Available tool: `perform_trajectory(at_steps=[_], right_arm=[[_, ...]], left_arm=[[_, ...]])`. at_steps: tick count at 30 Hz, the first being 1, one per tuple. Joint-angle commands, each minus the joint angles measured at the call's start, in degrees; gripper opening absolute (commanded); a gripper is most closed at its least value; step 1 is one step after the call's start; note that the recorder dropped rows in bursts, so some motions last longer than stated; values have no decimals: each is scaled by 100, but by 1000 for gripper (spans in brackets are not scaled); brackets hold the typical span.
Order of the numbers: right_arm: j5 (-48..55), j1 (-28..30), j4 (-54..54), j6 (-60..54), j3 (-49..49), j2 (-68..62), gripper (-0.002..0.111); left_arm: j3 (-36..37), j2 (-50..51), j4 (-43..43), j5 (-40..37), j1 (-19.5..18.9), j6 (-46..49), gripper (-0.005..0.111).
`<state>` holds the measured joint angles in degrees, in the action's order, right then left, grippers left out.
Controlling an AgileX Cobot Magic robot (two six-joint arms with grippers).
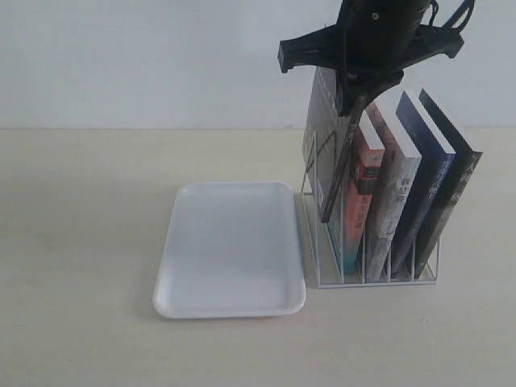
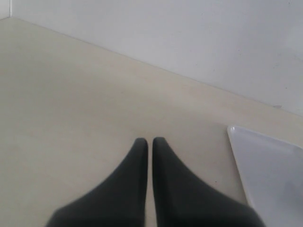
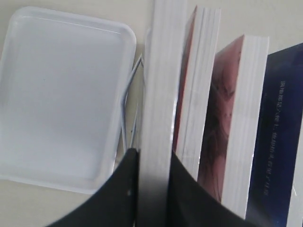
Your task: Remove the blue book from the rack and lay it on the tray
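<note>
— Gripping what with the right fingers (image 3: 118, 198)?
— Clamping the whitish-grey book (image 1: 324, 121), sticking up tilted from the rack (image 1: 375, 280) slot nearest the tray (image 1: 230, 250); cover hard to make out.
— Left fingers (image 2: 128, 189)?
— Pressing together over bare worktop (image 2: 71, 94), holding nothing.

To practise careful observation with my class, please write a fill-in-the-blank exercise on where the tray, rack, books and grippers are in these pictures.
1. In the exterior view, the tray lies on the ____ side of the rack.
2. The right gripper is shut on the book that is ____ to the tray.
3. That book's top stands ____ than the tops of the other books.
4. The left gripper is shut and holds ____.

Missing words: left; nearest; higher; nothing.
</note>
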<state>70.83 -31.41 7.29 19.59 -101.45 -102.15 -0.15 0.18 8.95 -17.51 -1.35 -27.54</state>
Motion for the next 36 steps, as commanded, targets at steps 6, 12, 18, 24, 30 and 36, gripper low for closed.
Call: perform_trajectory(at_steps=[6, 12, 18, 24, 30, 36], right_arm=[[-87, 35, 40, -102, -38, -243, 0], [-87, 35, 27, -102, -38, -510, 0], [-87, 35, 27, -129, -38, -534, 10], [-87, 35, 1, -84, -38, -495, 43], [-87, 35, -19, -87, -50, 232, 9], [-87, 203, 747, -470, 7, 1127, 0]], left_arm=[[15, -18, 3, 74, -14, 25, 4], [15, -18, 3, 74, -14, 25, 4], [15, -18, 3, 74, -14, 25, 4], [15, -18, 3, 74, -14, 25, 4], [15, -18, 3, 74, -14, 25, 4], [15, -18, 3, 74, -14, 25, 4]])
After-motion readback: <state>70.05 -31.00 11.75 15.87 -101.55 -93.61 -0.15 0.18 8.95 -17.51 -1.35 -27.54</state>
